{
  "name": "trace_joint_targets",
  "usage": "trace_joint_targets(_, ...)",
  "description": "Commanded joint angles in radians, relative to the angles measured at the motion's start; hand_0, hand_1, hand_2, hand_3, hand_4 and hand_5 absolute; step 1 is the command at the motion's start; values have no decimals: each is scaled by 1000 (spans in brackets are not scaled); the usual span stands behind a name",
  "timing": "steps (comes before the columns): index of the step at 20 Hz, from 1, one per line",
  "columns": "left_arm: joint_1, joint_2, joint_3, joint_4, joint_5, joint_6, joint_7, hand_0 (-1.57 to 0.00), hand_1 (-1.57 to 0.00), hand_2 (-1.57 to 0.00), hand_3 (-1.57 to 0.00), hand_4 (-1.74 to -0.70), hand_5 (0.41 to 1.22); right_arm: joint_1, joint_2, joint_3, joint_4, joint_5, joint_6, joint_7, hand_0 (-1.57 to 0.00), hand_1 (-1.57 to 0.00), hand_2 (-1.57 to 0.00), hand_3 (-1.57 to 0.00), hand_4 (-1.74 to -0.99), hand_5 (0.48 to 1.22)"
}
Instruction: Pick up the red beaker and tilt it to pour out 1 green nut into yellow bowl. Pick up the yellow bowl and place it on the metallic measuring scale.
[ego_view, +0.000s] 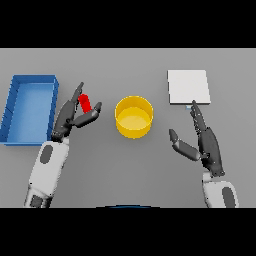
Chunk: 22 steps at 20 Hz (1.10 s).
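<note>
A smooth grey bench (125, 170) carries everything here. The left hand (72, 116), dark and matte on a white and grey arm, has its fingers and thumb open around the red beaker (84, 103), a small glossy cylinder that leans over, top toward the upper left, still on the bench between the fingers and thumb. Just right of it stands the yellow bowl (134, 116), a round, straight-walled tub with a bright plain rim and a paler floor inside; nothing lies in it. The beaker is near the bowl's left side, not touching it.

Farther right lies the measuring scale (188, 86), a flat, pale, square plate. The right hand (205, 142) rests open below it, fingers straight and pointing up toward the scale's lower edge, thumb spread left, holding nothing.

At the left edge sits a blue tray (14, 100), rectangular with thin upright walls.
</note>
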Motion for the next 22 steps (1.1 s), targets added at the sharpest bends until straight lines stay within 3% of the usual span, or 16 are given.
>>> trace_joint_targets(1, -7, -4, 1, 19, 0, 1, -21, 1, 1, 1, 1, -1199, 669, -2, 5, 5, -7, 5, -5, 5, 1, 1, 1, 1, -1234, 635)
trace_joint_targets(6, -79, -18, 41, 109, 22, 19, -81, 1, 1, 1, 1, -1246, 695, 2, 11, 4, 8, 14, -15, -3, 1, 1, 1, 1, -1245, 642)
trace_joint_targets(10, -107, -44, 91, 215, 63, 23, -184, -4, -7, -54, -37, -1328, 738, 9, 7, -1, -8, 9, -17, 0, 1, 1, 1, 1, -1244, 644)
trace_joint_targets(12, -131, -68, 103, 248, 66, 52, -210, -207, -230, -287, -254, -1401, 787, 14, 12, 6, -11, 15, -19, 0, 1, 1, 1, 1, -1240, 645)
trace_joint_targets(14, -151, -65, 122, 278, 55, 99, -208, -551, -588, -662, -728, -1471, 943, 12, 8, 5, -17, 13, -16, 9, 1, 1, 1, 1, -1237, 648)
trace_joint_targets(15, -159, -74, 105, 292, 23, 131, -213, -755, -783, -844, -884, -1519, 999, 2, 2, -7, -15, 4, -16, 21, 1, 1, 1, 1, -1239, 648)
trace_joint_targets(17, -169, -72, 84, 300, -10, 141, -225, -1049, -1067, -1106, -1058, -1589, 1079, 10, 1, -7, -10, 1, -11, 25, 1, 1, 1, 1, -1239, 648)
trace_joint_targets(19, -160, -68, 79, 287, -3, 130, -223, -1237, -1248, -1273, -1154, -1636, 1130, 12, 11, 5, -17, 11, -16, 11, 1, 1, 1, 1, -1242, 650)
trace_joint_targets(22, -157, -68, 71, 270, -12, 136, -201, -1400, -1406, -1419, -1357, -1542, 1174, 11, 16, 0, -15, -5, -10, 3, 1, 1, 1, 1, -1255, 644)
